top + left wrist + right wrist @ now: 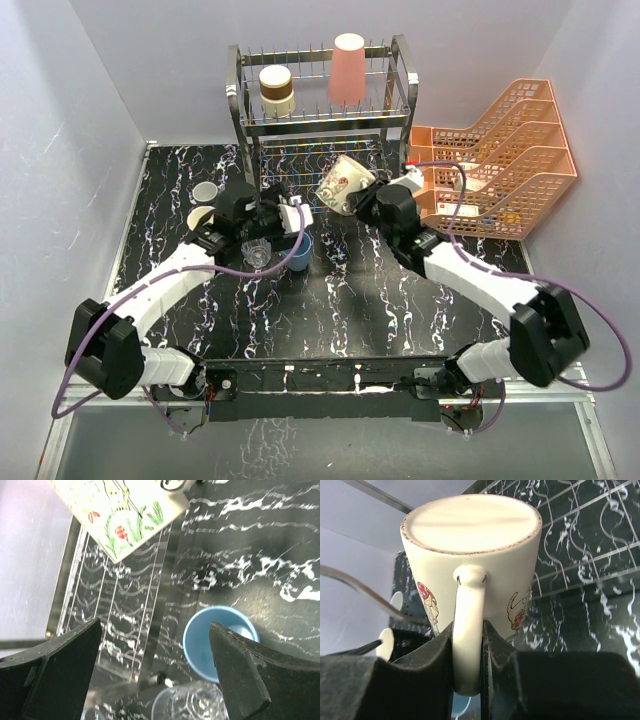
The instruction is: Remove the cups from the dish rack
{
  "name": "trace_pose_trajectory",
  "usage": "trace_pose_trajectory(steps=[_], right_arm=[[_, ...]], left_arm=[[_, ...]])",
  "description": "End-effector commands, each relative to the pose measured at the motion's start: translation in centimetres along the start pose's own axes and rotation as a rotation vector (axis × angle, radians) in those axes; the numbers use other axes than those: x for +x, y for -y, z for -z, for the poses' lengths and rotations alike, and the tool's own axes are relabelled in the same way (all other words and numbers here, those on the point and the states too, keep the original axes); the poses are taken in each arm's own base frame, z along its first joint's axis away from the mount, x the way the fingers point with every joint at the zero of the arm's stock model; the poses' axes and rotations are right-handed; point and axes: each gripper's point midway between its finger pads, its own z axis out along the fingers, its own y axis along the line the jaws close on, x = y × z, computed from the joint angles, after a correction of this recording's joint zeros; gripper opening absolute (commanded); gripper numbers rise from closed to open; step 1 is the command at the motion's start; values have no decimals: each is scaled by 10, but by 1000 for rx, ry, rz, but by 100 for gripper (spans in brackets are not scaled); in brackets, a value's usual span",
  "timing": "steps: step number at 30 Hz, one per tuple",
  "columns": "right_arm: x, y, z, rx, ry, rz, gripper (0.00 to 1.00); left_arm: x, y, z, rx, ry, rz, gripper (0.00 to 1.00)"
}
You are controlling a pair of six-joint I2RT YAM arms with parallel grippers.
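Note:
The steel dish rack (320, 110) stands at the back. On its top tier sit a brown-and-cream cup (277, 90) and a salmon-pink tumbler (347, 70). My right gripper (366, 198) is shut on the handle of a cream mug (342, 183) with painted figures, held tilted in front of the rack. In the right wrist view its fingers (492, 645) pinch the handle (468, 630). My left gripper (286, 224) is open and empty above a blue cup (298, 250) and a clear glass (258, 255) on the table; both show in the left wrist view: blue cup (205, 645), clear glass (190, 705).
A small white cup (204, 191) and a cream cup (200, 218) stand on the table at the left. Orange mesh trays (500, 160) are stacked at the right, close to my right arm. The table top is black marble pattern (340, 310).

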Motion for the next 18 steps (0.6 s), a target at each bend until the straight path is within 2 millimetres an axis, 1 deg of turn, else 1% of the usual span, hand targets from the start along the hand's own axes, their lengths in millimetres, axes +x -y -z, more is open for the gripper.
trace_pose_trajectory(steps=[1, 4, 6, 8, 10, 13, 15, 17, 18], right_arm=[[-47, -44, 49, -178, 94, -262, 8], [-42, -36, 71, -198, 68, -333, 8], [-35, -33, 82, -203, 29, -392, 8], [-31, -32, 93, -218, 0, -451, 8], [-27, -31, 101, -235, -26, -505, 8], [-25, -38, 113, -283, -65, -534, 8], [-24, -41, 122, -309, -88, -560, 8], [-19, -39, 130, -331, -113, -612, 8], [-18, -39, 133, -340, -122, -640, 8]], left_arm=[[-53, 5, -6, 16, 210, -104, 86], [-63, 9, -16, 1, 262, -156, 83], [-67, 15, -23, -7, 285, -190, 80], [-72, 24, -28, 0, 304, -228, 79], [-73, 36, -32, 31, 312, -266, 79], [-71, 50, -38, 65, 312, -317, 76], [-71, 53, -40, 63, 309, -339, 73], [-72, 55, -41, 63, 310, -353, 71], [-68, 59, -46, 76, 301, -339, 70]])
